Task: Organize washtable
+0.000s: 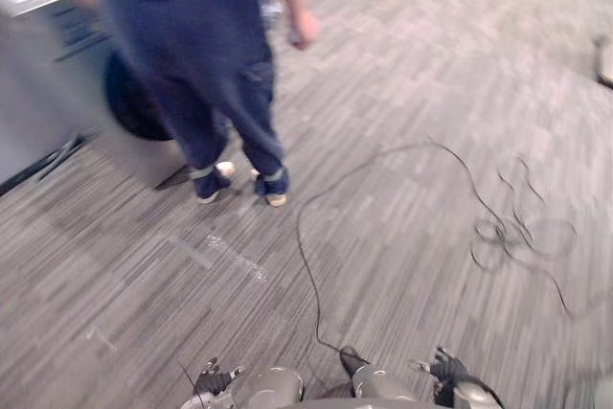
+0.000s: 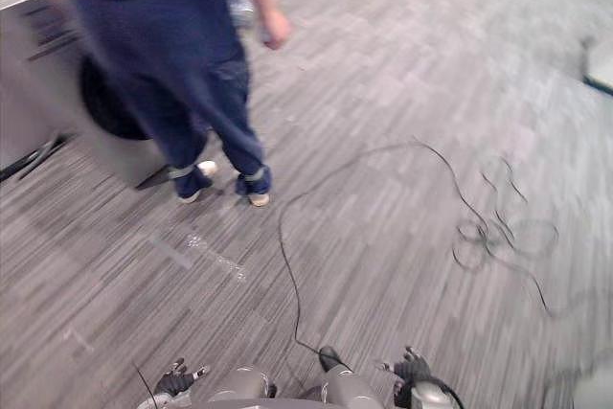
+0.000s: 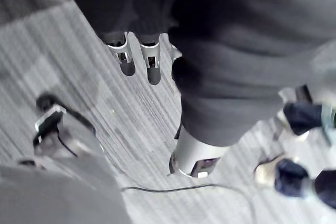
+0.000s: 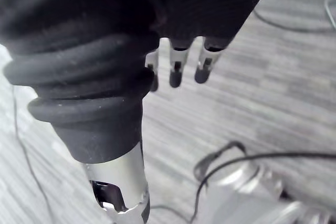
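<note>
At far left stood a grey cabinet (image 1: 38, 74), perhaps the washtable, rigid and heavy-looking; what to grasp on it I could not tell. A person (image 1: 192, 64) stood beside it. The left hand (image 1: 213, 378) and right hand (image 1: 448, 369) hung empty, fingers straight, clearest in wrist views.

Grey carpet floor (image 1: 431, 64) in short striped blocks runs across the whole room. At the far left stands a pale grey boxy unit (image 1: 38, 74) with a dark round front (image 1: 129, 107). A person (image 1: 206, 55) in dark blue trousers stands just beside it.
</note>
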You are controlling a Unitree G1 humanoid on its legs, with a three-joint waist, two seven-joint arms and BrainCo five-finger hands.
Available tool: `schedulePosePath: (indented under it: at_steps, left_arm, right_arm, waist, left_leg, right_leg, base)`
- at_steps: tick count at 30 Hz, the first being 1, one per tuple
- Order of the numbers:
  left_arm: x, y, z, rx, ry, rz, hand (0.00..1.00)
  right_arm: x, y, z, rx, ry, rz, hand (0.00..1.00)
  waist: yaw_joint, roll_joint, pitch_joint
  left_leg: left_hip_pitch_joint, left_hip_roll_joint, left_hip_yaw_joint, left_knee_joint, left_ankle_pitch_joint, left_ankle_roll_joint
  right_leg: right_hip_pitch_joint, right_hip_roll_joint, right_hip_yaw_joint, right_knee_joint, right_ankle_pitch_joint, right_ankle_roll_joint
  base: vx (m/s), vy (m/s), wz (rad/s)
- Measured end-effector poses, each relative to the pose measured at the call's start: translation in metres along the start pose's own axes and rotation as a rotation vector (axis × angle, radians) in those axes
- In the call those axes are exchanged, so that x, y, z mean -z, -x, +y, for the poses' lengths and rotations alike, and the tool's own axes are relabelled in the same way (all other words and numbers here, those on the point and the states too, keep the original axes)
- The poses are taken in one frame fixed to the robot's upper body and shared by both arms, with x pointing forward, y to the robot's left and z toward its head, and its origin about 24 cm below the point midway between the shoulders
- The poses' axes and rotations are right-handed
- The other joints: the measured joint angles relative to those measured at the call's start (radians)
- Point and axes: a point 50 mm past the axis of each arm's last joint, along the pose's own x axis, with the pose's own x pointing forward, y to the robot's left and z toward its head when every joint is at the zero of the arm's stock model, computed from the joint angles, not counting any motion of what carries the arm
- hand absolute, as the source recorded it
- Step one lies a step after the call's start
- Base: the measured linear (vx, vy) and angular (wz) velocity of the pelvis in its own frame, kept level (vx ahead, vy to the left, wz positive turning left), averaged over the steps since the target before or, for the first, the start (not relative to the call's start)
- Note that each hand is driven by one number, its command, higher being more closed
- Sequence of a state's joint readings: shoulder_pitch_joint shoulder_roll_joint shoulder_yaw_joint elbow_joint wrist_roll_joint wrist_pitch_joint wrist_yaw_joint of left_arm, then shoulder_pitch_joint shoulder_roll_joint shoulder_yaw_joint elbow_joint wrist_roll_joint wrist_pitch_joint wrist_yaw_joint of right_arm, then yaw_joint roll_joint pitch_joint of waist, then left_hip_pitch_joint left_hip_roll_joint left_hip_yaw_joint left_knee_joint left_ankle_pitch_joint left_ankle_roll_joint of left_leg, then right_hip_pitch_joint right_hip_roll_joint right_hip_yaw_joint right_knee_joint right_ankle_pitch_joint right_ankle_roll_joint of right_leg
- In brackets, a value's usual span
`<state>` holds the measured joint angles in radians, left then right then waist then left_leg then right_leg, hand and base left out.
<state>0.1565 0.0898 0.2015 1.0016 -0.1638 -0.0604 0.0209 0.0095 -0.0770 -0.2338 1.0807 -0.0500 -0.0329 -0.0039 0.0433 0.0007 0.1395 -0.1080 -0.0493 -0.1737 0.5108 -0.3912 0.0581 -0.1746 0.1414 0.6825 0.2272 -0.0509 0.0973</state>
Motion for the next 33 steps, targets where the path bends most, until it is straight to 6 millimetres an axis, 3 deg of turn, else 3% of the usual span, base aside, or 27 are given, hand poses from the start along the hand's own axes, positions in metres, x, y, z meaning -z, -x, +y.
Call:
schedulePosePath:
  at_steps: [3, 4, 5, 6, 8, 9, 10, 11, 12, 13, 14, 16, 17, 18, 19, 23, 29, 30, 33]
  left_arm:
    - [-0.001, 0.000, -0.005, 0.031, -0.121, -0.001, 0.00]
    - [-0.003, -0.001, -0.006, 0.042, -0.183, -0.006, 0.00]
    - [-0.004, -0.002, -0.006, 0.045, -0.206, -0.010, 0.00]
    - [-0.010, -0.003, -0.008, 0.054, -0.256, -0.023, 0.00]
    - [-0.017, -0.006, -0.014, 0.070, -0.286, -0.040, 0.00]
    - [-0.019, -0.006, -0.020, 0.082, -0.280, -0.046, 0.00]
    - [-0.017, -0.006, -0.020, 0.082, -0.276, -0.041, 0.00]
    - [-0.022, -0.007, -0.019, 0.079, -0.273, -0.053, 0.00]
    - [-0.024, -0.007, -0.024, 0.091, -0.263, -0.074, 0.00]
    - [-0.026, -0.008, -0.029, 0.096, -0.242, -0.078, 0.00]
    - [-0.027, -0.008, -0.027, 0.085, -0.233, -0.074, 0.00]
    - [-0.021, -0.008, -0.024, 0.071, -0.215, -0.049, 0.00]
    - [-0.015, -0.007, -0.023, 0.067, -0.186, -0.020, 0.00]
    - [-0.014, -0.007, -0.023, 0.064, -0.173, -0.014, 0.00]
    - [-0.013, -0.007, -0.021, 0.058, -0.156, -0.009, 0.00]
    - [-0.001, -0.004, -0.015, 0.024, -0.035, 0.026, 0.00]
    - [0.009, -0.002, -0.012, 0.006, 0.079, 0.067, 0.00]
    - [0.014, -0.001, -0.021, 0.039, 0.082, 0.083, 0.00]
    - [0.014, -0.001, -0.021, 0.039, 0.082, 0.083, 0.00]
  right_arm:
    - [0.012, 0.003, 0.001, 0.005, -0.059, 0.026, 0.00]
    - [0.013, 0.003, 0.000, 0.008, -0.066, 0.031, 0.00]
    - [0.015, 0.004, 0.000, 0.011, -0.079, 0.034, 0.00]
    - [0.015, 0.004, 0.001, 0.014, -0.095, 0.035, 0.00]
    - [0.017, 0.004, -0.004, 0.029, -0.107, 0.040, 0.00]
    - [0.017, 0.004, -0.005, 0.032, -0.109, 0.043, 0.00]
    - [0.016, 0.004, -0.004, 0.027, -0.102, 0.043, 0.00]
    - [0.016, 0.004, 0.003, 0.008, -0.094, 0.046, 0.00]
    - [0.025, 0.006, 0.003, 0.014, -0.121, 0.080, 0.00]
    - [0.032, 0.008, -0.002, 0.036, -0.145, 0.098, 0.00]
    - [0.034, 0.009, -0.001, 0.034, -0.146, 0.101, 0.00]
    - [0.035, 0.009, -0.008, 0.041, -0.141, 0.098, 0.00]
    - [0.039, 0.011, -0.011, 0.050, -0.140, 0.105, 0.00]
    - [0.040, 0.011, -0.012, 0.054, -0.141, 0.108, 0.00]
    - [0.043, 0.012, -0.014, 0.060, -0.140, 0.113, 0.00]
    - [0.053, 0.014, -0.014, 0.066, -0.184, 0.154, 0.00]
    - [0.067, 0.019, -0.013, 0.067, -0.304, 0.198, 0.00]
    - [0.063, 0.017, -0.012, 0.058, -0.338, 0.191, 0.00]
    - [0.063, 0.017, -0.012, 0.057, -0.338, 0.190, 0.00]
  waist:
    - [-0.031, -0.008, -0.026]
    - [-0.031, -0.009, -0.030]
    - [-0.033, -0.008, -0.033]
    - [-0.058, -0.022, -0.041]
    - [-0.082, -0.019, -0.043]
    - [-0.084, -0.012, -0.043]
    - [-0.080, -0.023, -0.042]
    - [-0.076, -0.062, -0.030]
    - [-0.069, -0.044, -0.030]
    - [-0.065, -0.067, -0.027]
    - [-0.052, -0.068, -0.028]
    - [-0.051, -0.034, -0.025]
    - [-0.051, -0.026, -0.030]
    - [-0.051, -0.029, -0.034]
    - [-0.053, -0.009, -0.027]
    - [-0.052, -0.018, -0.057]
    - [-0.052, -0.023, -0.085]
    - [-0.029, -0.021, -0.103]
    - [-0.029, -0.021, -0.102]
  left_leg:
    - [0.068, -0.006, 0.174, -0.135, 0.046, 0.046]
    - [0.078, -0.007, 0.239, -0.166, 0.052, 0.054]
    - [0.076, -0.007, 0.269, -0.178, 0.055, 0.054]
    - [0.081, -0.013, 0.316, -0.202, 0.066, 0.050]
    - [0.092, -0.024, 0.357, -0.225, 0.080, 0.045]
    - [0.084, -0.021, 0.424, -0.214, 0.101, 0.011]
    - [0.060, -0.021, 0.438, -0.167, 0.116, -0.017]
    - [0.005, -0.019, 0.423, -0.078, 0.115, -0.045]
    - [-0.004, 0.029, 0.399, -0.159, 0.093, 0.018]
    - [0.051, 0.027, 0.460, -0.267, 0.181, 0.040]
    - [0.066, 0.018, 0.484, -0.293, 0.192, 0.029]
    - [0.084, 0.021, 0.520, -0.304, 0.194, 0.031]
    - [0.097, 0.015, 0.529, -0.324, 0.198, 0.037]
    - [0.102, 0.013, 0.533, -0.331, 0.202, 0.041]
    - [0.109, 0.012, 0.536, -0.339, 0.208, 0.038]
    - [0.122, 0.011, 0.529, -0.370, 0.232, 0.013]
    - [0.143, -0.009, 0.464, -0.450, 0.276, -0.025]
    - [0.245, -0.008, 0.394, -0.541, 0.315, -0.010]
    - [0.245, -0.008, 0.394, -0.541, 0.315, -0.010]
  right_leg:
    - [-0.004, -0.006, 0.018, -0.007, 0.014, 0.002]
    - [-0.013, -0.008, 0.032, -0.042, 0.052, 0.016]
    - [-0.020, -0.013, 0.045, -0.062, 0.071, 0.020]
    - [-0.027, -0.015, 0.066, -0.102, 0.106, 0.029]
    - [-0.038, -0.016, 0.090, -0.149, 0.164, 0.027]
    - [-0.055, 0.002, 0.064, -0.161, 0.240, -0.004]
    - [-0.063, -0.007, 0.019, -0.163, 0.276, -0.029]
    - [-0.065, -0.041, -0.066, -0.186, 0.319, -0.056]
    - [-0.042, -0.067, -0.198, -0.254, 0.344, -0.102]
    - [-0.046, -0.115, -0.411, -0.167, 0.210, -0.071]
    - [-0.049, -0.130, -0.492, -0.117, 0.168, -0.072]
    - [-0.032, -0.159, -0.688, -0.027, 0.069, -0.111]
    - [0.001, -0.177, -0.762, -0.017, 0.038, -0.100]
    - [0.015, -0.180, -0.770, -0.027, 0.030, -0.092]
    - [0.038, -0.177, -0.768, -0.062, 0.032, -0.087]
    - [0.084, -0.175, -0.783, -0.137, 0.055, -0.070]
    - [0.144, -0.176, -0.825, -0.243, 0.127, -0.079]
    - [0.257, -0.153, -0.875, -0.315, 0.123, -0.087]
    - [0.256, -0.153, -0.875, -0.315, 0.123, -0.087]
  base:
    - [0.02, 0.190, -1.83]
    - [-0.02, 0.126, -1.43]
    - [-0.04, 0.135, -1.65]
    - [-0.04, 0.101, -1.33]
    - [-0.01, 0.084, -1.41]
    - [-0.01, 0.073, -1.46]
    - [-0.06, 0.062, -1.60]
    - [-0.13, -0.018, -1.09]
    - [-0.14, -0.051, -0.99]
    - [-0.08, -0.070, -0.83]
    - [0.00, -0.038, -0.73]
    - [-0.02, 0.052, -0.70]
    - [-0.06, 0.088, -0.43]
    - [-0.06, 0.048, -0.24]
    - [-0.08, 0.030, -0.05]
    - [-0.07, -0.012, 0.06]
    - [-0.04, -0.042, 0.26]
    - [0.01, -0.018, 0.13]
    - [0.00, 0.000, 0.00]
